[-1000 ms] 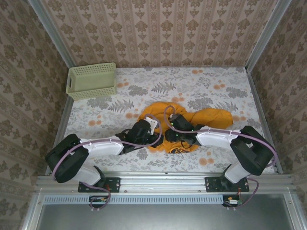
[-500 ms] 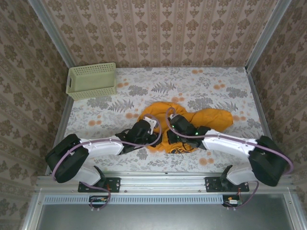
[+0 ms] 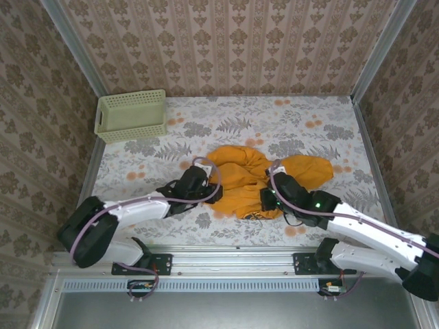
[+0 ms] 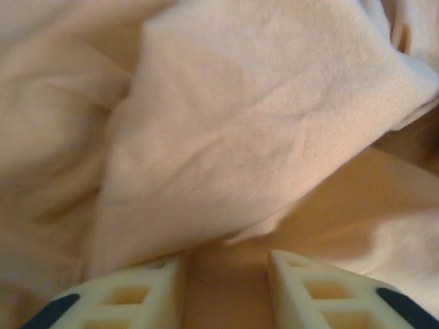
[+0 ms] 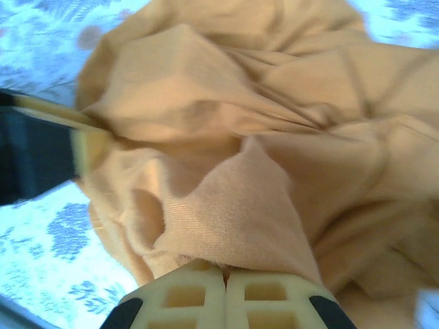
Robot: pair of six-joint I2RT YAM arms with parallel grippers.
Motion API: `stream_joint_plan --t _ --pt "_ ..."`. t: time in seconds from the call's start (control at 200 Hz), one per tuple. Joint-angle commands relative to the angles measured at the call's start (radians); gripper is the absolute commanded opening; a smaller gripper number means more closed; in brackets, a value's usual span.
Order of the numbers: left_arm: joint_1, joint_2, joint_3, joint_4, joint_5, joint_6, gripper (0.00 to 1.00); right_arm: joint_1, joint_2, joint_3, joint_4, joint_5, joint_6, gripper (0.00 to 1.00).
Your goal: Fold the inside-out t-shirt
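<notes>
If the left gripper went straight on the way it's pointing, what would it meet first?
The t-shirt: the left gripper, jaws apart, points straight into a raised fold of its cloth just ahead; exact depth is unclear.

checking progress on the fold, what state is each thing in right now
inside-out t-shirt: crumpled in a heap on the table, not yet folded
left gripper: open, fingers apart right at the fabric
right gripper: shut, pinching a fold of the inside-out t-shirt
basket: upright at the far left corner, apart from the inside-out t-shirt
</notes>
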Motion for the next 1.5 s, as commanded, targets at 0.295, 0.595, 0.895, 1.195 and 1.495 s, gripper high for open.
stream_joint_plan --t 0.295,0.595,0.895,1.195,1.495 --pt "0.288 -0.205 -0.013 -0.336 0.018 0.003 0.63 -0.176 -0.221 0.125 -0.367 0.214 0.092 0.00" --pt "0.052 -0.098 0.042 -0.272 0.019 0.082 0.61 -0.184 -0.175 0.137 -0.343 0.218 0.091 0.00" --pt "0.009 0.069 0.105 -0.204 0.029 0.115 0.46 -0.198 -0.187 0.138 -0.349 0.219 0.084 0.00" --pt "0.076 0.168 0.139 -0.053 0.151 0.112 0.47 -0.223 -0.212 0.127 -0.428 0.264 0.137 0.00" --pt "0.092 0.267 0.178 0.033 0.256 0.118 0.48 -0.235 -0.207 0.109 -0.399 0.236 0.129 0.00"
